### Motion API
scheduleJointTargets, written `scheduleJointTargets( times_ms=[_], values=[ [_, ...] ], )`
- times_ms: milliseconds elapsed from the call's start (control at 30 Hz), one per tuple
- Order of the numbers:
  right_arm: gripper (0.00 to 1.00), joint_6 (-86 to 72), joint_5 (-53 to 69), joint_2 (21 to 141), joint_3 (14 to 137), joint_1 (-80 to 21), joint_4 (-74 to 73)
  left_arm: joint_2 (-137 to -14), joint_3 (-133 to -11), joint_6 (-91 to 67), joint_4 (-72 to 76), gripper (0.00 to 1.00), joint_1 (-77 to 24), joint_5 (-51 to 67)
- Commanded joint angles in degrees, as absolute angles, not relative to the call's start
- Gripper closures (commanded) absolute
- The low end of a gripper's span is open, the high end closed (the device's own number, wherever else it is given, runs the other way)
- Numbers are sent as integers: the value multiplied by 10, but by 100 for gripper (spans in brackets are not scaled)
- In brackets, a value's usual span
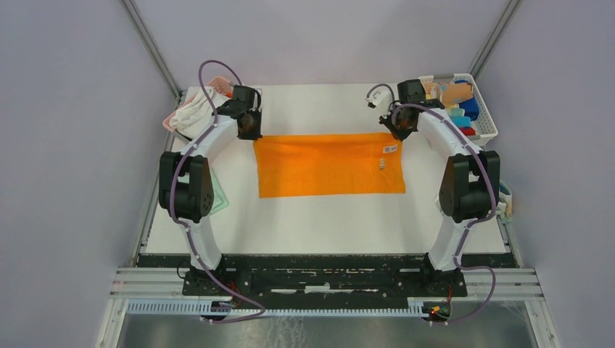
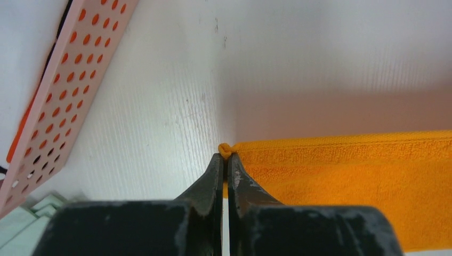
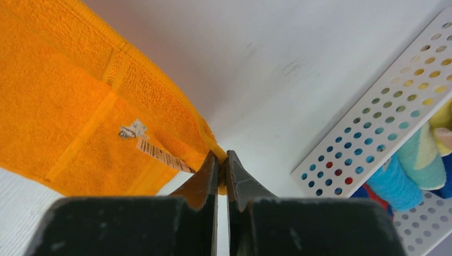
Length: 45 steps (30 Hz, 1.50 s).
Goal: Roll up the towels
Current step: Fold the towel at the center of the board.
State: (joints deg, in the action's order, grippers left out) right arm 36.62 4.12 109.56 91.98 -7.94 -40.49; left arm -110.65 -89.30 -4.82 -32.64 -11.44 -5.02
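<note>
Left gripper (image 2: 226, 157) pinches the plain orange terry towel (image 1: 326, 167) at the back corner farthest from the white perforated plastic basket (image 1: 487, 119); right gripper (image 3: 221, 157) pinches the back corner nearest it. The towel's back edge is held up off the table, left of that basket. Bring both corners over together, keeping the edge taut and level.

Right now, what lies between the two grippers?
Only the orange towel, its back edge held raised; the left gripper and right gripper each pinch a far corner. The top view shows it.
</note>
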Motion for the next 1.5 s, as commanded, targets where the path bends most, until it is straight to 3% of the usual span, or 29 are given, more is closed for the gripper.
scheduleJointTargets(
  times_ms=[0, 600, 833, 1000, 1267, 1467],
  values=[
    [97, 351, 28, 1030, 871, -76, -373, -1031, -841, -64, -294, 97, -113, -63],
    [98, 160, -9, 953, 708, -86, -330, -882, -614, -189, -297, 97, -113, -7],
    [93, 97, -13, 963, 650, -92, -332, -875, -541, -232, -284, 95, -116, 27],
    [86, 52, -8, 947, 630, -97, -343, -848, -506, -262, -273, 83, -116, 44],
    [57, -33, 31, 843, 568, -98, -375, -733, -434, -320, -279, 51, -116, 72],
    [44, -89, 52, 718, 508, -97, -376, -615, -397, -355, -310, 42, -116, 79]
  ],
)
